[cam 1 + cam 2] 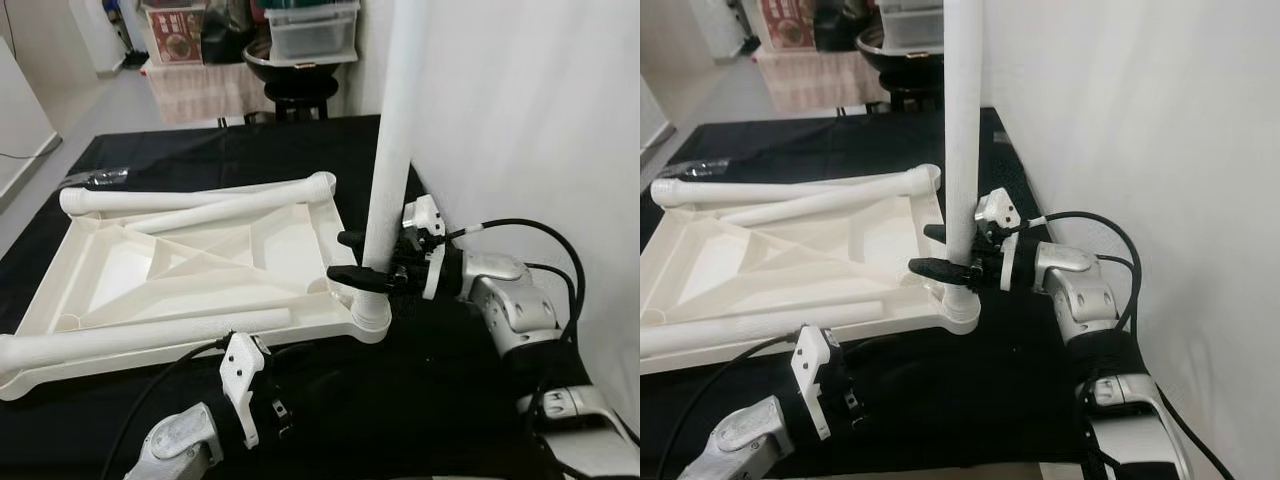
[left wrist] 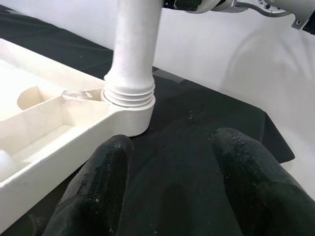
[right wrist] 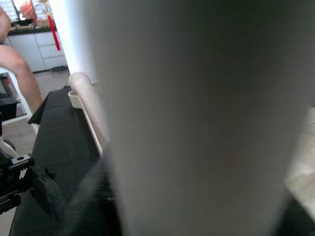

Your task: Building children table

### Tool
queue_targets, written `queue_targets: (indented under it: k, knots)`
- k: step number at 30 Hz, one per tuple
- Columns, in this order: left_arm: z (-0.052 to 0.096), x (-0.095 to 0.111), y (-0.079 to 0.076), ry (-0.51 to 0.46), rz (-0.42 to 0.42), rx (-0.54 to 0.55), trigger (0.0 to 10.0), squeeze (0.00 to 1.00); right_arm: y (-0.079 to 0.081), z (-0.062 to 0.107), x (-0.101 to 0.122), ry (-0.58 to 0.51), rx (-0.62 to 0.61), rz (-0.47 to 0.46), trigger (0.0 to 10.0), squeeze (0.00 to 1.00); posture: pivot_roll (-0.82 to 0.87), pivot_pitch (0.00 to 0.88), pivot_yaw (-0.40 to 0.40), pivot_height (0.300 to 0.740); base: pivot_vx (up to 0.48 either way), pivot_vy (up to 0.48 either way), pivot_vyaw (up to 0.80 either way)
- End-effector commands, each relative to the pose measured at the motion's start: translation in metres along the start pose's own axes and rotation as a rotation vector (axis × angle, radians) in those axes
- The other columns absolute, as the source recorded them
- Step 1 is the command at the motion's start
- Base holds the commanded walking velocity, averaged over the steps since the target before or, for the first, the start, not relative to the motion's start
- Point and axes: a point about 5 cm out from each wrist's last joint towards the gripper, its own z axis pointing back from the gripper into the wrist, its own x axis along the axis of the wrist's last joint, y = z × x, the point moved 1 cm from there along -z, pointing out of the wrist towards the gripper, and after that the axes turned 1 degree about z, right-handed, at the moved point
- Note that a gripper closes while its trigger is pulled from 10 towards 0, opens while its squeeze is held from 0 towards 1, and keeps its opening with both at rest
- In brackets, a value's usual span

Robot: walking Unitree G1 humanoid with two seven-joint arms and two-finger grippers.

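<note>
Item: white tabletop (image 1: 180, 270), lying upside down on a black cloth (image 1: 400, 400), ribbed underside facing up.

Upright leg (image 1: 392, 150): standing in the corner socket (image 1: 368, 322) at the tabletop's corner nearest the white wall (image 1: 530, 110), rising out of the top of the head view (threaded collar is showing at the socket in the left wrist view).

Right gripper (image 1: 352, 256): reaching in from the wall side, its two black fingers closing around the upright leg a little above the socket, one finger on either side of the tube.

Left gripper (image 2: 167, 172): hovering low over the cloth just beside the socket corner, fingers (image 2: 98, 182) spread wide, holding nothing, apart from the tabletop edge.

Loose legs: two (image 1: 200, 205) lying across the far side of the tabletop, one (image 1: 150, 335) lying along its near edge.

Beyond the tabletop: storage bins (image 1: 312, 30) and a dark stool (image 1: 300, 95) are standing.
</note>
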Motion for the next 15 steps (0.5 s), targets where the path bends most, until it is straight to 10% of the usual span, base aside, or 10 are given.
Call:
queue_targets:
  k: [1,7,12,13,15]
  knots:
    - [0.002,-0.002,-0.001,0.009,0.002,0.004,10.0,0.0,0.004,0.001,-0.005,0.01,0.033,-0.001,0.0,0.0,-0.07,0.09,0.017,0.74,0.0,0.0,0.0]
    - [0.002,-0.002,-0.002,0.008,0.004,0.002,10.0,0.0,0.006,0.013,-0.008,0.029,-0.029,0.033,0.0,0.0,-0.07,0.102,0.015,0.74,0.0,0.0,0.0]
    - [0.004,0.0,-0.001,0.005,0.007,0.003,10.0,0.0,0.036,0.0,-0.053,0.095,-0.468,-0.09,0.0,0.0,-0.09,0.12,0.01,0.74,0.0,0.0,0.0]
    - [0.006,0.001,0.0,0.004,0.007,0.003,10.0,0.0,0.049,-0.006,-0.071,0.124,-0.741,-0.157,0.0,0.0,-0.09,0.128,0.017,0.74,0.0,0.0,0.0]
    - [0.006,0.001,0.0,0.004,0.007,0.003,10.0,0.0,0.049,-0.006,-0.071,0.124,-0.741,-0.157,0.0,0.0,-0.09,0.128,0.017,0.74,0.0,0.0,0.0]
